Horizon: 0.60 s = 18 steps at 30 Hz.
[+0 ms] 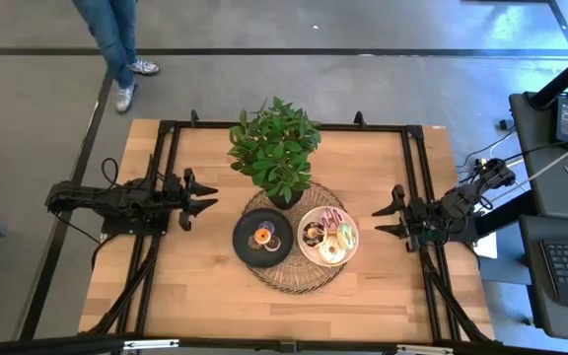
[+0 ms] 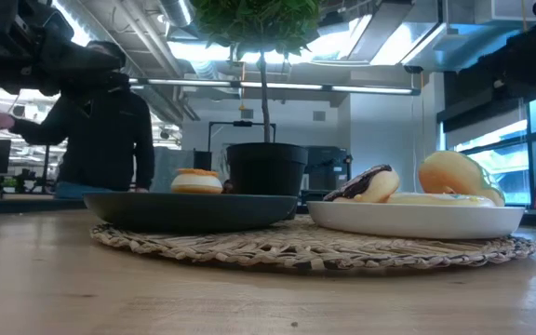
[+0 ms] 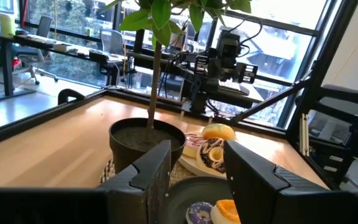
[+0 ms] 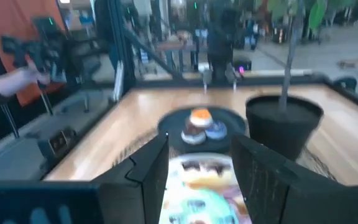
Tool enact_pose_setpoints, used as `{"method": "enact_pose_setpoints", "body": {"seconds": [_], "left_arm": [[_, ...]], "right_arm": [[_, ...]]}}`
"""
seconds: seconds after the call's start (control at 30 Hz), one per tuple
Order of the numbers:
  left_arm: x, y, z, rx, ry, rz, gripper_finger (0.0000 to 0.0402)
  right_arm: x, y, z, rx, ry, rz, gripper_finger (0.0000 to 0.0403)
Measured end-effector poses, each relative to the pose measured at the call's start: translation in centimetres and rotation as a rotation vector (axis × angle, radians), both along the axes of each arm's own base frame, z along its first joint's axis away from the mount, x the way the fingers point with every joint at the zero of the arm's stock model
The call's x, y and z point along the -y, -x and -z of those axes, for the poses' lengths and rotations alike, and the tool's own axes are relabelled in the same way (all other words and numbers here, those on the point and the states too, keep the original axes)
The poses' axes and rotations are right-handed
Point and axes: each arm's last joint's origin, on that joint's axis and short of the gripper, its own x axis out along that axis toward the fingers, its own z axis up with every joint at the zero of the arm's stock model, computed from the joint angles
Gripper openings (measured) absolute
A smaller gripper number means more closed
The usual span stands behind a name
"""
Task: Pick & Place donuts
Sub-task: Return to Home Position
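Left end effector [image 1: 210, 198] and right end effector [image 1: 378, 220] hover spread, empty, toward opposite edges of the table [image 1: 195, 286]. Donuts [image 1: 331, 240] fill the black plate [image 1: 242, 247] and white plate [image 1: 303, 243].

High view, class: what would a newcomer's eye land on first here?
A leafy potted plant stands on the table at the edge of a round woven mat. The mat carries a black plate and a white plate side by side, each holding donuts. The left gripper and right gripper sit open and empty at opposite sides.
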Motion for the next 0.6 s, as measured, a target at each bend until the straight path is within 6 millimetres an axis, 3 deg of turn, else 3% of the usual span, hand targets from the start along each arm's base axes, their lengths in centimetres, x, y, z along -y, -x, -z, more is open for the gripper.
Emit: {"method": "enact_pose_setpoints", "body": {"seconds": [0.27, 0.6], "left_arm": [[0.0, 0.0, 0.0, 0.000, 0.000, 0.000, 0.0144], [0.0, 0.0, 0.0, 0.000, 0.000, 0.000, 0.0146]], "right_arm": [[-0.2, -0.7, 1.4, 0.122, 0.038, 0.022, 0.0173], [0.8, -1.2, 1.3, 0.133, 0.092, 0.130, 0.0173]]}}
